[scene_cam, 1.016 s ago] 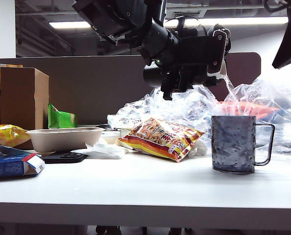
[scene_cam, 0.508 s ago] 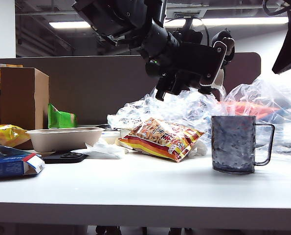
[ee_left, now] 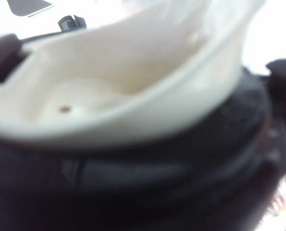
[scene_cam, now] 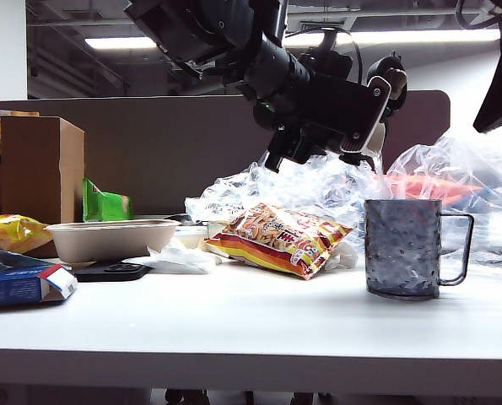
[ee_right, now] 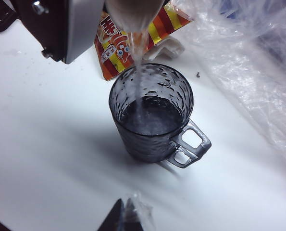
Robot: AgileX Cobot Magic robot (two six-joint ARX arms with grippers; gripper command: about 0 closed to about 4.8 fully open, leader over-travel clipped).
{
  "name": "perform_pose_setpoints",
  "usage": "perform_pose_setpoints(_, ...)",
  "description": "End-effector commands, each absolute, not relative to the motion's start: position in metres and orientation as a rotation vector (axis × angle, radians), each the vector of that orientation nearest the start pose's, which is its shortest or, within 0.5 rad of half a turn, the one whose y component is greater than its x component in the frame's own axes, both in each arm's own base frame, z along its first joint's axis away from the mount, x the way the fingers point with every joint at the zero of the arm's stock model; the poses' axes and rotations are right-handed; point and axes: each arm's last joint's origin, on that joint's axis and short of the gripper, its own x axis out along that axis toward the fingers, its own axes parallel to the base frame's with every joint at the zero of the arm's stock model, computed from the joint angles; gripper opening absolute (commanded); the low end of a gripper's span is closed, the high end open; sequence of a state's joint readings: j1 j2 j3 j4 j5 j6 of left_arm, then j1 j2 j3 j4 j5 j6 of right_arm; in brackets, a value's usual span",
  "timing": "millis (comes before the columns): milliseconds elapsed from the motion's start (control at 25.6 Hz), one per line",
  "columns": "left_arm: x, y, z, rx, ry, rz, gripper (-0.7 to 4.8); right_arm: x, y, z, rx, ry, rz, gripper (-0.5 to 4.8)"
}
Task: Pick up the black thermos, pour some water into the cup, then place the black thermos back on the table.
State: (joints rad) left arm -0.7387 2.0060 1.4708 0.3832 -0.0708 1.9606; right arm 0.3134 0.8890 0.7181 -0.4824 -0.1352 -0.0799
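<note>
Just now the black thermos (scene_cam: 331,105) hangs tilted above the table (scene_cam: 234,321), its pale spout (scene_cam: 370,135) up and to the left of the cup (scene_cam: 401,247) in the exterior view. In the right wrist view a thin stream of water falls from the spout into the cup's mouth, and the cup (ee_right: 151,113) holds dark water with room to spare below the rim.

The risk, as I judge it, is a dribble: as the flask tips upright, the last water could run down the spout and land on the table or on the snack packet (scene_cam: 276,239) just beside the cup. A tilt the other way would overfill the cup.

The left gripper (scene_cam: 318,114) is clamped around the thermos body, jaws spread wide by its girth. The right gripper (ee_right: 124,211) hovers above the table near the cup, fingers together, holding nothing.
</note>
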Motion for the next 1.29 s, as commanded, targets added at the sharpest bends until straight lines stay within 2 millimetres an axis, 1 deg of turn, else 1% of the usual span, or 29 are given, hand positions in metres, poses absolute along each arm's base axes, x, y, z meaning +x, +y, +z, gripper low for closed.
perform_pose_setpoints(39, 0.3462, -0.3141, 0.2728, 1.901, -0.631, -0.486, -0.05, 0.1718, 0.0601, 0.2699, -0.135, 0.623, 0.466, -0.02)
perform_pose_setpoints(352, 0.3462, -0.3141, 0.273, 1.96, -0.654, -0.47, -0.05, 0.1718, 0.0602, 0.2701, -0.135, 0.623, 0.466, -0.02)
perform_pose_setpoints(899, 0.3464, -0.3146, 0.2763, 1.948, -0.665, -0.453, -0.05, 0.1718, 0.0602, 0.2701, -0.135, 0.623, 0.466, -0.02)
perform_pose_setpoints(1289, 0.3406, -0.3207, 0.274, 1.951, -0.668, -0.488, -0.05, 0.1718, 0.0602, 0.2701, -0.135, 0.623, 0.466, -0.02)
